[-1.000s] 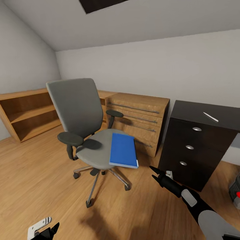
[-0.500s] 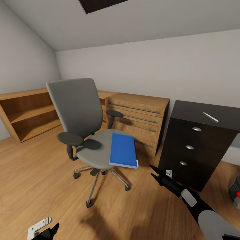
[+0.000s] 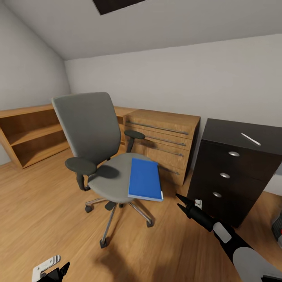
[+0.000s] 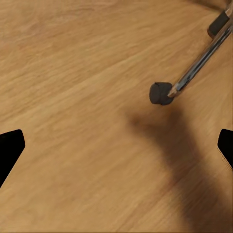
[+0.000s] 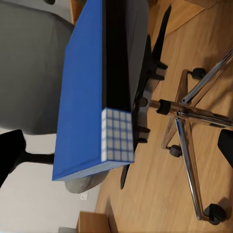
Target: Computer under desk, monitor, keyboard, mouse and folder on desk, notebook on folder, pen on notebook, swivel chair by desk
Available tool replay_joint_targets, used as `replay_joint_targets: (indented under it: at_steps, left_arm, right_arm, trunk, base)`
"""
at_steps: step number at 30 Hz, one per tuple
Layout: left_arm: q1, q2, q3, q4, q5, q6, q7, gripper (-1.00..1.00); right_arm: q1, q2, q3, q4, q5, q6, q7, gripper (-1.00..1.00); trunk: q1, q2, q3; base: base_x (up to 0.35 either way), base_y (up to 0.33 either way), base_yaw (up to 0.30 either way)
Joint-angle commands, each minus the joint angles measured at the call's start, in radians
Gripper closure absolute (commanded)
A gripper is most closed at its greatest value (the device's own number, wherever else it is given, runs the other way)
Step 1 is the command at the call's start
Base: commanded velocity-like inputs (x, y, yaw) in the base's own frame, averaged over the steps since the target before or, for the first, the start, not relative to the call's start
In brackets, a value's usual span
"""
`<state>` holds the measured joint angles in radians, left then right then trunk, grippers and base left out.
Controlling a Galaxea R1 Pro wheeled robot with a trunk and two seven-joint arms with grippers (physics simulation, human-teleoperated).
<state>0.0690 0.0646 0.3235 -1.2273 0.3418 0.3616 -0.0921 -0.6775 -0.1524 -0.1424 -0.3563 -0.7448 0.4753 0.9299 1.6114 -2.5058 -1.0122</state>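
The grey swivel chair (image 3: 88,129) stands on the wood floor left of the black desk drawer unit (image 3: 231,176). A bright blue folder (image 3: 145,178) lies on its seat, overhanging the right edge. A white pen (image 3: 250,138) rests on the desk top. My right gripper (image 3: 180,200) is open, low and just right of the folder, apart from it. In the right wrist view the folder (image 5: 80,92) lies ahead between the spread fingertips (image 5: 9,153). My left gripper (image 3: 58,270) is open near the floor, facing a chair caster (image 4: 160,93). A sliver of the grey computer (image 3: 279,226) shows.
A light wooden drawer chest (image 3: 164,143) stands against the back wall between chair and desk. A low open wooden shelf (image 3: 31,133) runs along the left wall. The chair's chrome star base (image 3: 117,211) spreads over the floor. The ceiling slopes down at the left.
The whole picture has shifted a little, so the camera has moved slightly nearer the chair and desk. Both arms keep their place in the view; nothing was grasped or released.
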Motion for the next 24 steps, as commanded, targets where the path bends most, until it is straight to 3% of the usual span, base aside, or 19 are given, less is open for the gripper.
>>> replay_joint_targets:
  at_steps: [1,8,24]
  left_arm:
    - [0.000,0.000,0.002,-0.001,0.006,0.007,-0.003,-1.00]
    - [0.000,0.000,0.002,-0.001,0.006,0.007,-0.002,-1.00]
    - [0.000,0.000,0.016,-0.001,0.013,0.007,0.000,-1.00]
  right_arm:
    - [0.000,0.000,-0.002,0.000,-0.005,0.008,0.001,-1.00]
    - [0.000,0.000,-0.003,0.003,-0.006,0.008,0.001,-1.00]
    - [0.000,0.001,-0.003,0.005,-0.005,0.008,0.000,-1.00]
  trunk:
    - [0.000,0.000,-0.001]
    - [0.000,0.000,-0.001]
    - [0.001,-0.001,-0.009]
  base:
    - [0.239,0.000,0.000]
    - [0.117,0.000,0.000]
    - [0.010,0.000,0.000]
